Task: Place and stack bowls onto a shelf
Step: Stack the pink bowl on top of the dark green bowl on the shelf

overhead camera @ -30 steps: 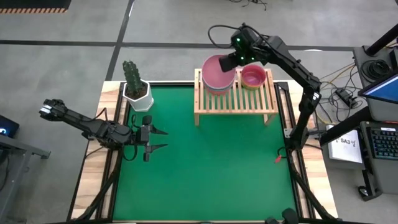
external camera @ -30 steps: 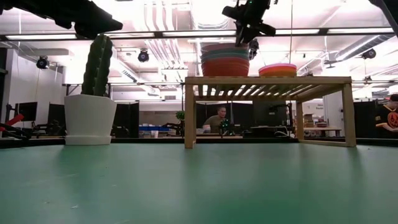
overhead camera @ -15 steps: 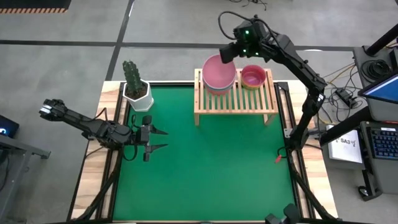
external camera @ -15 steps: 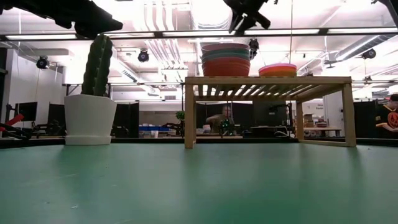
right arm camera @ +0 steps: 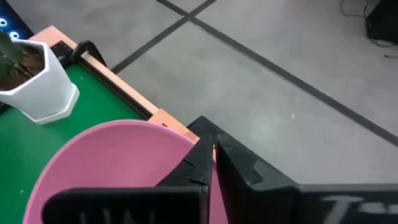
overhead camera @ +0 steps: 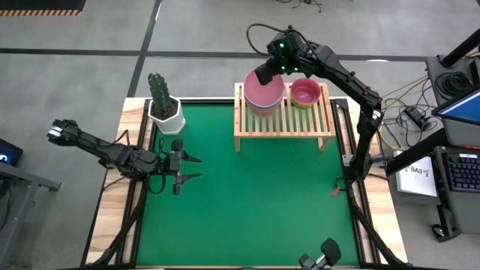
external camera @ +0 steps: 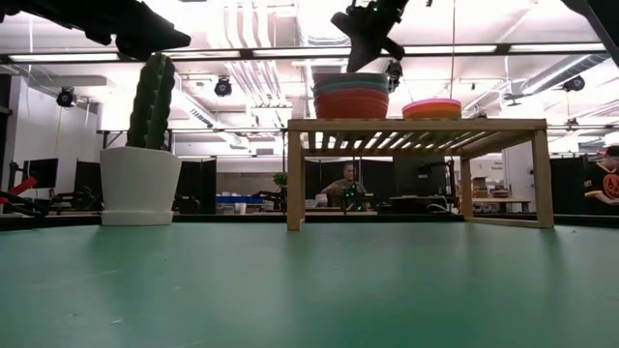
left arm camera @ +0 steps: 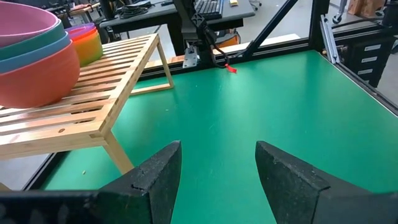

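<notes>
I see a pink bowl (overhead camera: 264, 90) topping a teal and red-orange stack (external camera: 350, 96), a light-wood slatted shelf (overhead camera: 285, 120), green table mat (overhead camera: 247, 195), and upper left a white pot (overhead camera: 166, 114) with green cactus (overhead camera: 157, 89).

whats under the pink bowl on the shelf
Under the pink bowl the low view shows a teal bowl and a red-orange one, nested on the shelf. Any bowl beneath them is hidden.

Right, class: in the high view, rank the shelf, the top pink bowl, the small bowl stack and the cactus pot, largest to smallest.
1. shelf
2. top pink bowl
3. and 4. small bowl stack and cactus pot: they look alike, so unranked.
</notes>
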### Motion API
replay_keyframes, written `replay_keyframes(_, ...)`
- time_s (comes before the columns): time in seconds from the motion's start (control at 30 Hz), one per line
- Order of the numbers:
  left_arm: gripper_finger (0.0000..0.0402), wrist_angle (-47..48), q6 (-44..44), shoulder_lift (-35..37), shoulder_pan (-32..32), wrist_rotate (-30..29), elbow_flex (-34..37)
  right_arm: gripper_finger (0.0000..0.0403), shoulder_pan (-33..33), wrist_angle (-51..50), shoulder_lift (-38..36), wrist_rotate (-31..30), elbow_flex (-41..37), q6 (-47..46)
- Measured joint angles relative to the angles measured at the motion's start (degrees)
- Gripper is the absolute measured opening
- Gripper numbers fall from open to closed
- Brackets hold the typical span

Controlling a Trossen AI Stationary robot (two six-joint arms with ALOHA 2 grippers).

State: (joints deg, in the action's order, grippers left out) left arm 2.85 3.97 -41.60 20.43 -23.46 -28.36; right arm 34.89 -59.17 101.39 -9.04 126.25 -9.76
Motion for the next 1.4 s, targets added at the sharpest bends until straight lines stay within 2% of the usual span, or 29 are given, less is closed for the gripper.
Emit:
replay_keyframes(0.43,0.0189,0.22,0.48,0.0,0.0,0.0,0.0,0.0009,-3.06,7.87,0.9,-1.33,-0.02,2.81)
replay_keyframes(0.73,0.0189,0.22,0.48,0.0,0.0,0.0,0.0,0.0009,-3.78,8.45,4.49,-1.6,-0.06,3.39)
replay_keyframes(1.07,0.0189,0.78,0.48,0.0,0.0,-0.02,0.0,0.0009,-4.02,10.47,2.53,-1.6,0.11,3.93)
replay_keyframes(1.4,0.0189,0.8,0.59,0.0,0.0,-0.02,0.0,0.0009,-4.02,10.22,4.26,-1.6,-3.21,4.41)
